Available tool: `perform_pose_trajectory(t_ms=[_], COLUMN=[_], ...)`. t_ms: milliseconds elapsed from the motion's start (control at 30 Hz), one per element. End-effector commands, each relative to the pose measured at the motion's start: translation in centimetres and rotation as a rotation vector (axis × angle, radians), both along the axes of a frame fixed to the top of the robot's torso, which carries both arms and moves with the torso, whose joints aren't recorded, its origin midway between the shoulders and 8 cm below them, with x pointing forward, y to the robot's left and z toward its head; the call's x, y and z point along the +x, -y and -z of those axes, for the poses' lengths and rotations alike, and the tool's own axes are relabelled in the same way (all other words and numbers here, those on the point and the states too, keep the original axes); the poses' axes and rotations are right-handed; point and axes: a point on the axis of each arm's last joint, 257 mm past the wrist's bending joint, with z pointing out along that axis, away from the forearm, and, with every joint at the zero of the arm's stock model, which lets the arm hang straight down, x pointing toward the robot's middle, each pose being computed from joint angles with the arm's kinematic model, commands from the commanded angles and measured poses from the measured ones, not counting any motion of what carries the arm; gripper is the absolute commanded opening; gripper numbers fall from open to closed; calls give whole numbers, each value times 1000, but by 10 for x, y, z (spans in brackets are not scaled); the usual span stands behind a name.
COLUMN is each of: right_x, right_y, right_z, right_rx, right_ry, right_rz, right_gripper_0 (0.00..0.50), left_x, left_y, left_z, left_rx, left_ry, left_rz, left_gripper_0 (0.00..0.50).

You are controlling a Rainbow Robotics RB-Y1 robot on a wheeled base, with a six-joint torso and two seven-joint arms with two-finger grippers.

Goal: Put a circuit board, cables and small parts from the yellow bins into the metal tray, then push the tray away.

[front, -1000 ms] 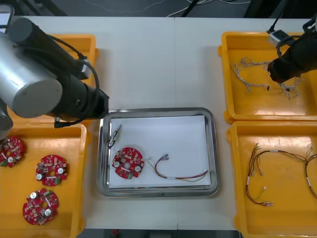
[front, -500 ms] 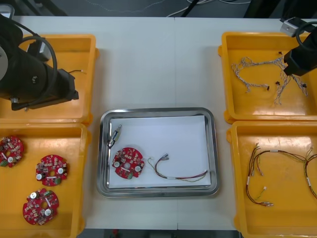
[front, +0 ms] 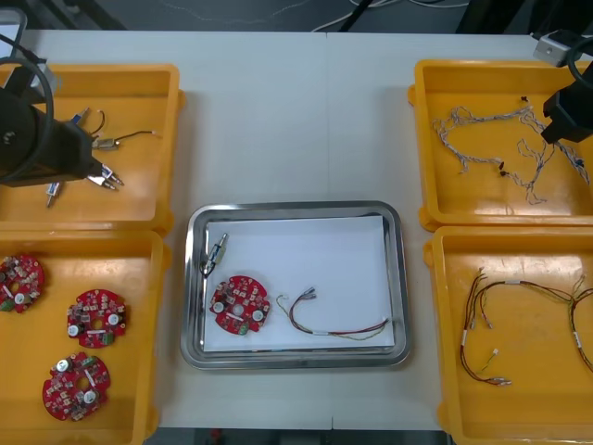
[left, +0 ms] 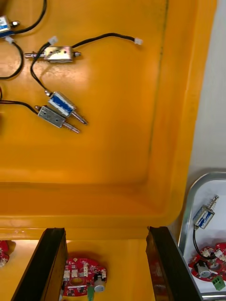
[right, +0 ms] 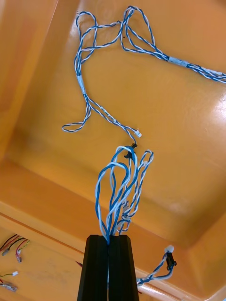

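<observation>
My right gripper point(right: 109, 237), clamped on a twisted blue and white cable point(right: 117, 188), hangs over the far right yellow bin point(front: 445, 195). My left gripper point(left: 104, 230) gapes empty above the far left bin point(front: 139, 185). The metal tray point(front: 295, 211) on the table point(front: 296, 120) holds a circuit board point(front: 240, 305), a red and yellow cable point(front: 334, 326) and a small metal part point(front: 215, 252).

Matte black throughout: left end effector point(left: 104, 230), right end effector point(right: 108, 238).
Flat, square-tipped fingers point(left: 49, 263) on the left; lengthwise grooves on the right; black cables point(front: 37, 67) looped over both wrists point(front: 28, 139).
</observation>
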Motion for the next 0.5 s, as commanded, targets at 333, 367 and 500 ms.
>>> perform_pose_trajectory(t_ms=[333,367,500], right_x=[24,24,24], right_y=[5,5,3], right_z=[-16,-16,-16], right_rx=[-29,-31,-26], right_ry=[81,80,80], right_rz=[-4,-6,-11], right_gripper_0=[135,191,349], left_x=[7,8,8], left_y=[-57,-58,-60], left_z=[-5,-5,-5], left_rx=[133,137,149], left_ry=[18,18,21], left_rz=[43,41,43], left_gripper_0=[500,500,500])
